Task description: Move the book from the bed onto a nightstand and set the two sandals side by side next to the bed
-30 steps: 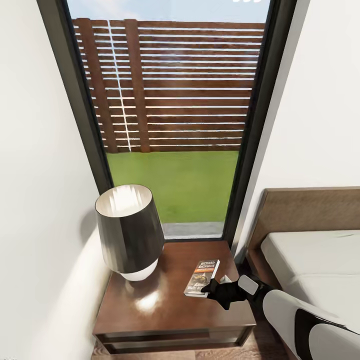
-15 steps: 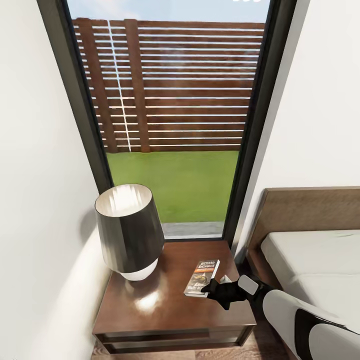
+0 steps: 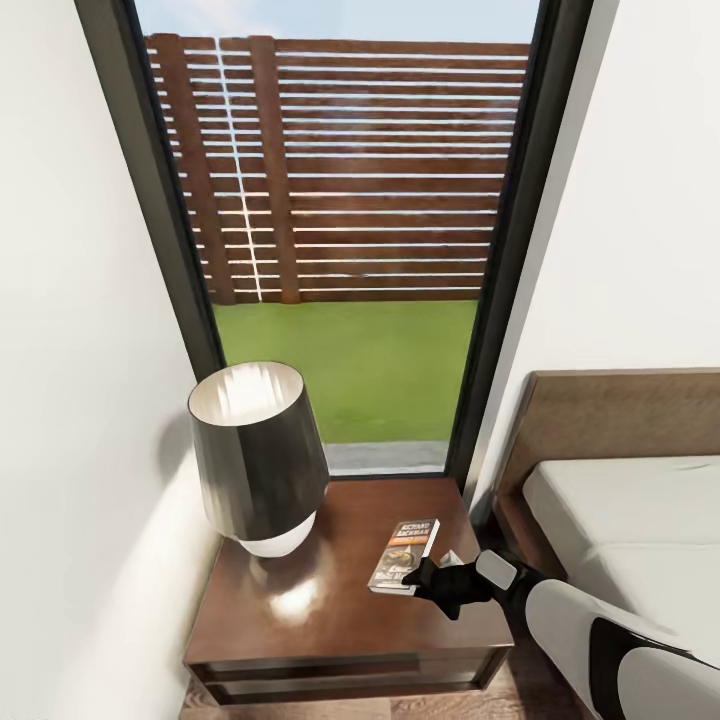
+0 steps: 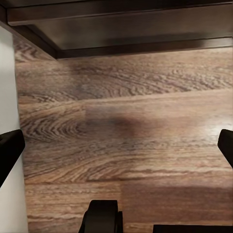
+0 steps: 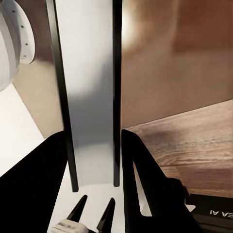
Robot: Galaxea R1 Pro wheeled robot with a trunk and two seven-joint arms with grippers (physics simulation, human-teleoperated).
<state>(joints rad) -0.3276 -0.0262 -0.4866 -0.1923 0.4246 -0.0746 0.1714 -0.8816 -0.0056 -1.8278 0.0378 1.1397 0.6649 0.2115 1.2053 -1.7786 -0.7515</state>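
Note:
The book (image 3: 405,555) is held in my right gripper above the dark brown nightstand (image 3: 330,610), near its right side. My right gripper (image 3: 418,578) sits at the book's near corner. In the right wrist view this gripper (image 5: 92,160) is closed on the book, whose white page edge and dark covers show between its black fingers (image 5: 141,184). My left gripper (image 4: 116,145) is open wide over the wood-plank floor (image 4: 126,126). The bed (image 3: 620,510) stands right of the nightstand. The sandals are out of view.
A black-shaded lamp (image 3: 258,455) with a white base takes up the nightstand's left half. A tall dark-framed window (image 3: 350,250) rises behind it and a white wall (image 3: 80,400) closes in on the left. The bed's headboard (image 3: 610,420) is at the right.
The room in the head view has shifted slightly, so the camera moved. The book and my right gripper keep the same places in the picture.

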